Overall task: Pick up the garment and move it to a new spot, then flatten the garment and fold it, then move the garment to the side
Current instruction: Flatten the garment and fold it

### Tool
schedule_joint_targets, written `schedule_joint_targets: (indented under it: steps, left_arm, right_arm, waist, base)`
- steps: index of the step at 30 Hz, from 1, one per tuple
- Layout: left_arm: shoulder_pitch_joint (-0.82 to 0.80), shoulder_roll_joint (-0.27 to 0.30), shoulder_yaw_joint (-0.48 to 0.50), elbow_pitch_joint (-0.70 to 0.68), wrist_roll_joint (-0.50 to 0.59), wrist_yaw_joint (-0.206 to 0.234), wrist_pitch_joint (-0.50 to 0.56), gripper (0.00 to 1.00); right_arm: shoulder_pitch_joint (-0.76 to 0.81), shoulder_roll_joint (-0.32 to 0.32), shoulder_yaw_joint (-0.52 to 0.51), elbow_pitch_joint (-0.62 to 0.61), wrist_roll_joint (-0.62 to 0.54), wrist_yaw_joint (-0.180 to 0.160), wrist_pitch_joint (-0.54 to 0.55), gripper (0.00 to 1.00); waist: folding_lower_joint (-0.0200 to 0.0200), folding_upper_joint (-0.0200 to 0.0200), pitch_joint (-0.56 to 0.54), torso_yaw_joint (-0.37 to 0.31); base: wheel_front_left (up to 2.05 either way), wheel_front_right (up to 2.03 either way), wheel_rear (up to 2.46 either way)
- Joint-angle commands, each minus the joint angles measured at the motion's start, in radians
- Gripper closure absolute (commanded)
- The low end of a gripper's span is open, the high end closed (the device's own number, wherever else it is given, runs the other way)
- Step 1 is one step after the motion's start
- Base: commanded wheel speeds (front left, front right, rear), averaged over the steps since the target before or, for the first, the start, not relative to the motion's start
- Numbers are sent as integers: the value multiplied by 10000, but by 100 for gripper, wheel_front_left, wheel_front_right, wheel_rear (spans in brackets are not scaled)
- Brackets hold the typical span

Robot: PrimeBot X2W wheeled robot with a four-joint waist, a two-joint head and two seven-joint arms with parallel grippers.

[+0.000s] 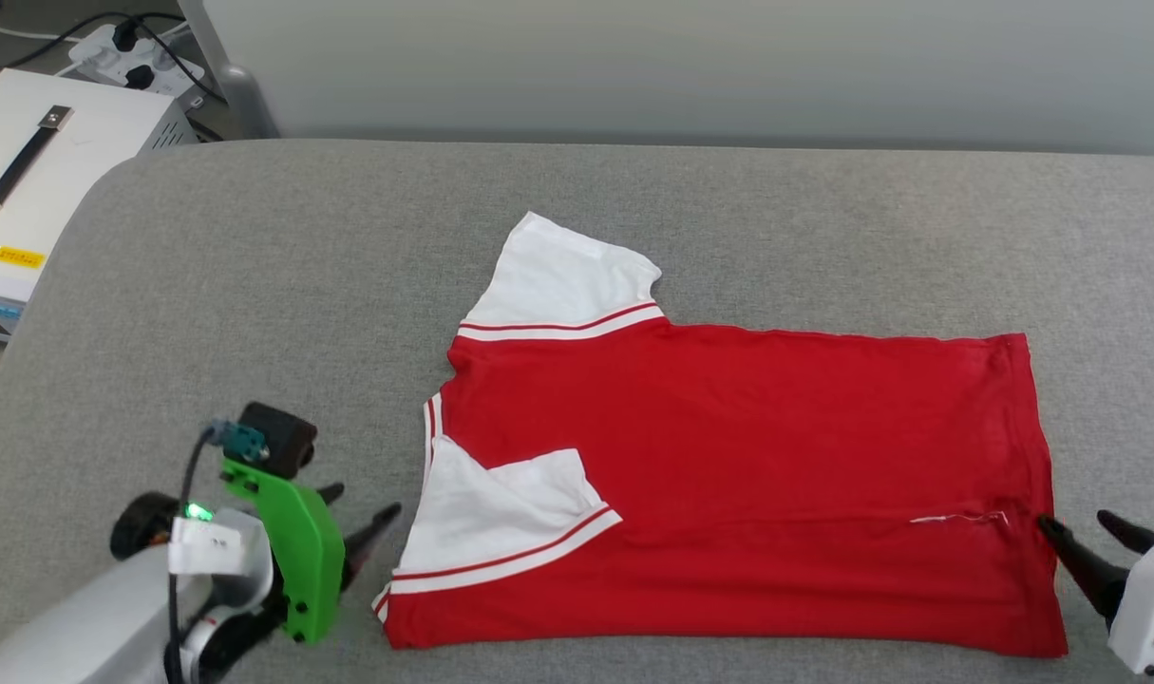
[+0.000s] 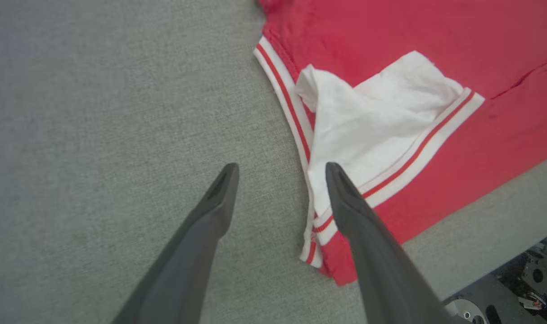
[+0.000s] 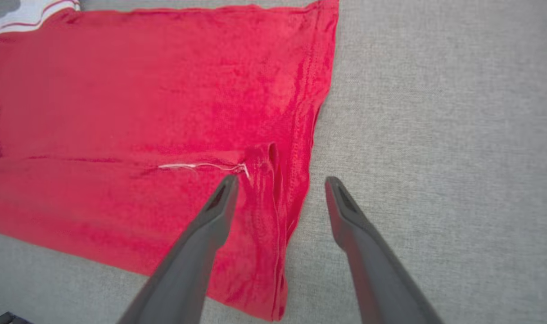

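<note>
At far left, off the desk, sits a white metal case with a black strap handle (image 1: 35, 161). Next comes the grey fabric-covered desk (image 1: 254, 285). Low on its left side the left tool (image 1: 361, 506) stands wide with nothing between its fingers, tips just beside the neck end of the cloth.

The red jersey T-shirt with white short sleeves and red-and-white striped trim (image 1: 728, 427) lies flat across the middle of the desk, neck to the left and hem to the right. Its near white sleeve (image 1: 501, 513) is turned in over the red body. Its far white sleeve (image 1: 558, 275) juts out flat beyond the far edge. A crease runs along the near side to the stitched red hem (image 1: 1037, 427), which suggests that the near long edge is already folded in.

At right the right tool (image 1: 1075, 522) is likewise wide and empty. In the right wrist view one finger lies over the hem and the other over bare desk.

The step in hand appears to be the lengthwise fold, with the far side still to do. To do it well:
- Both tools take the far edge at matching points, the far shoulder and the far hem corner.
- They pinch every layer and lift low.
- They travel together so that the limp cloth stays taut and lands parallel to the crease.
</note>
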Motion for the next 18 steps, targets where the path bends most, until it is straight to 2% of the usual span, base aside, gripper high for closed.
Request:
schedule_joint_targets:
  steps: [1,5,11,18]
  left_arm:
    - [-347,129,214,-146,144,78,-161,0]
    - [-1100,313,709,-318,519,388,-561,0]
    - [-2558,-25,1206,-121,986,542,-766,0]
    - [-4431,-604,1501,851,907,-8,-81,0]
  right_arm:
    - [-113,127,-169,-94,-193,-7,-377,0]
    - [-365,535,-698,-342,-938,-7,-1671,0]
    - [-940,1539,-1521,-916,-2369,-7,-3509,0]
    - [-1491,2358,-1547,-1850,-3354,-7,-4392,0]
  waist:
    - [0,0,-56,-75]
    - [0,0,54,-251]
    - [0,0,637,-651]
    - [0,0,1732,-1209]
  base:
    - [0,0,0]
    - [0,0,0]
    - [0,0,0]
    - [0,0,0]
